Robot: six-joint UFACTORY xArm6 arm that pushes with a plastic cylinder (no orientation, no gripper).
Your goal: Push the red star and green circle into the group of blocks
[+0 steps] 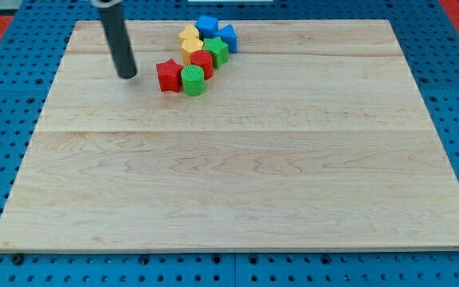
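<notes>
My tip (pixel 127 76) rests on the wooden table (pixel 237 183) near the view's top left, just left of the red star (pixel 167 76) and apart from it. I have no pincer, only the bare rod, holding nothing. The green circle (pixel 193 80) touches the star's right side. Both sit at the lower-left end of the group: a red block (pixel 202 61), green block (pixel 217 50), two yellow blocks (pixel 190 39) and two blue blocks (pixel 217 30).

Red star (pixel 166 76), green circle (pixel 193 80), yellow (pixel 190 38) and blue blocks (pixel 207 25), pale wooden board (pixel 237 167).
</notes>
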